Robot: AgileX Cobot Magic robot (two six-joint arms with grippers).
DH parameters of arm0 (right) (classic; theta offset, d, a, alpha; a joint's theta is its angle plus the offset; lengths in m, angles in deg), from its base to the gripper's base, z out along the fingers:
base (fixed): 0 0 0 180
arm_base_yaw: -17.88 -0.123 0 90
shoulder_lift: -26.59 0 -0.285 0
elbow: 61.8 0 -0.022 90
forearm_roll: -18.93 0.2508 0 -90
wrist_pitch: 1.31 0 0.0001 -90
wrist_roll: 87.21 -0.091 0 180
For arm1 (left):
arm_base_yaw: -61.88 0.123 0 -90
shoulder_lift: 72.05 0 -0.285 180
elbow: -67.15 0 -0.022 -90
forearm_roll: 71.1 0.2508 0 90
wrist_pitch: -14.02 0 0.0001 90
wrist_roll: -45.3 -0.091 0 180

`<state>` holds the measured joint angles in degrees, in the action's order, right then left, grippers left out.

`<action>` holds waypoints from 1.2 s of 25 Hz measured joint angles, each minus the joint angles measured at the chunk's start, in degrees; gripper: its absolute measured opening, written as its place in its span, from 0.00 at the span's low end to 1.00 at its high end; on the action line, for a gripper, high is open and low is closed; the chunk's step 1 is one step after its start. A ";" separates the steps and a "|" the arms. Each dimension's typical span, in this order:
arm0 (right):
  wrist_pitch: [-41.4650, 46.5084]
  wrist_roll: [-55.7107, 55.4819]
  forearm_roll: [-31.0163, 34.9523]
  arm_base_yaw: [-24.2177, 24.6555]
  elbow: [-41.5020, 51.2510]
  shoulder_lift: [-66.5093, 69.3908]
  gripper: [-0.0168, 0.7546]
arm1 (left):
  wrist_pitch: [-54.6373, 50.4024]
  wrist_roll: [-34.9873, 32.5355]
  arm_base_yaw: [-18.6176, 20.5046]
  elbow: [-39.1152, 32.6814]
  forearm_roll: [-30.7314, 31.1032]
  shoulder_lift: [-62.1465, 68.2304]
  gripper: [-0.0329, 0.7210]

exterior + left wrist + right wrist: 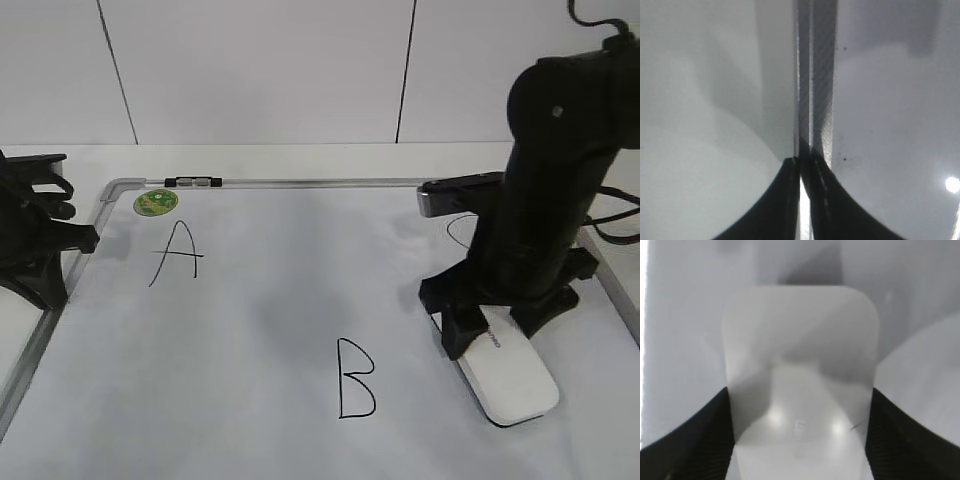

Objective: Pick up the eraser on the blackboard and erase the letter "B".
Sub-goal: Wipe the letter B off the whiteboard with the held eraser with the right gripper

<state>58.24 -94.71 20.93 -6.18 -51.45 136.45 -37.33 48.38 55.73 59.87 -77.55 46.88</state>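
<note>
The white eraser (510, 385) lies flat on the blackboard (280, 300) at the right, its near end pointing toward me. My right gripper (498, 325) straddles its far end, and in the right wrist view the black fingers (715, 435) press against both sides of the eraser (800, 365), so the gripper (799, 395) is shut on it. The letter "B" (356, 378) stands intact in black, a short way left of the eraser. My left gripper (88, 238) rests shut at the board's left edge, its tips (802, 160) over the grey frame (815, 75).
A letter "A" (178, 252) is drawn at the upper left, below a round green sticker (156, 203). A curved letter (458, 232) is mostly hidden behind the right arm. A small black clip (192, 182) sits on the far frame. A white wall rises behind.
</note>
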 joint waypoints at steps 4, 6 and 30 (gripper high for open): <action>-1.30 -0.09 0.00 -0.74 -2.62 3.61 0.72 | 0.00 0.00 0.00 0.00 0.00 0.00 0.09; -1.13 -0.09 0.00 -0.74 -3.63 5.21 0.72 | -0.04 0.00 0.00 0.00 0.00 0.00 0.09; 3.00 -0.17 3.37 -18.54 -15.34 12.68 0.72 | -0.18 0.00 0.00 0.00 0.00 0.00 0.09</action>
<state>61.25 -94.88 24.31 -24.72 -66.79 149.14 -37.50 48.38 55.73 59.87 -77.55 46.88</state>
